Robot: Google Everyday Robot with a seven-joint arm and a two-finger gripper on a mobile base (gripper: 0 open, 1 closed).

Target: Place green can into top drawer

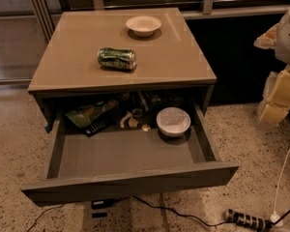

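While the tan cabinet top (183,62) takes up the middle of the scene, the top drawer (130,182) beneath it stands pulled well out, with the front part of its floor bare. I judge the opening step done, and there is room to set something down. The gripper (280,96) hangs at the far right edge, well apart from the cabinet and holding nothing of the task; its jaws are wide apart. At the back of the drawer lie a flat green snack bag (84,114) on the left and a white bowl (173,121) on the right, with small clutter between them. The green can (117,58) lies on its side on the cabinet top, nearer the front than a second bowl (143,25). By my reading, reaching, grasping, carrying and releasing all remain.
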